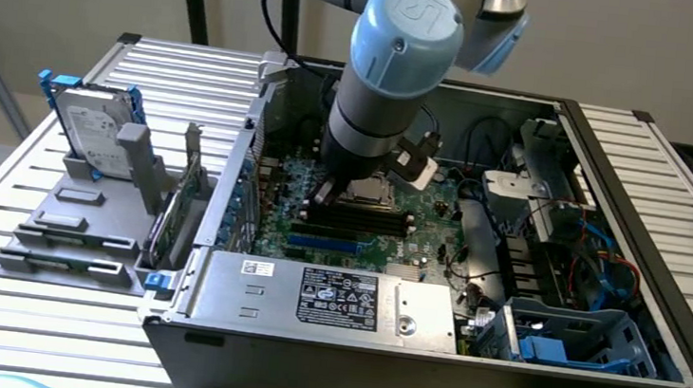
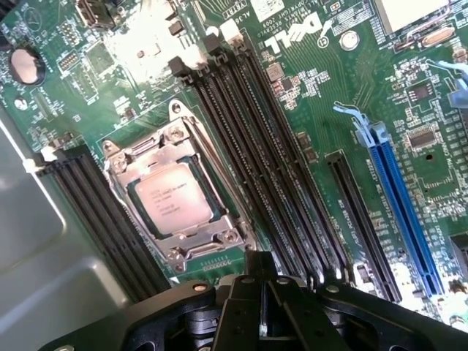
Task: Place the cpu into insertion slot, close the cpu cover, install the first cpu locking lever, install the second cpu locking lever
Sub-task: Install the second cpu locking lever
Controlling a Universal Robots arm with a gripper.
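Note:
The cpu (image 2: 172, 199), pale and silvery, lies flat in the insertion slot (image 2: 213, 199) on the green motherboard (image 2: 329, 95). The silvery cpu cover (image 2: 135, 155) is folded down around it, framing the chip. A thin metal locking lever (image 2: 217, 172) lies along the cover's side next to the long black memory slots (image 2: 248, 146). My gripper (image 2: 259, 274) hovers just above the board beside the socket, shut with nothing between its fingers. In the exterior view the arm reaches down into the open computer case, and the gripper (image 1: 336, 198) is over the middle of the board.
A blue expansion slot (image 2: 406, 205) lies beyond the memory slots. The power supply (image 1: 324, 297) sits along the case's front wall, and a blue drive cage (image 1: 575, 340) is at the exterior view's right. A hard drive (image 1: 93, 127) stands in a grey holder outside the case.

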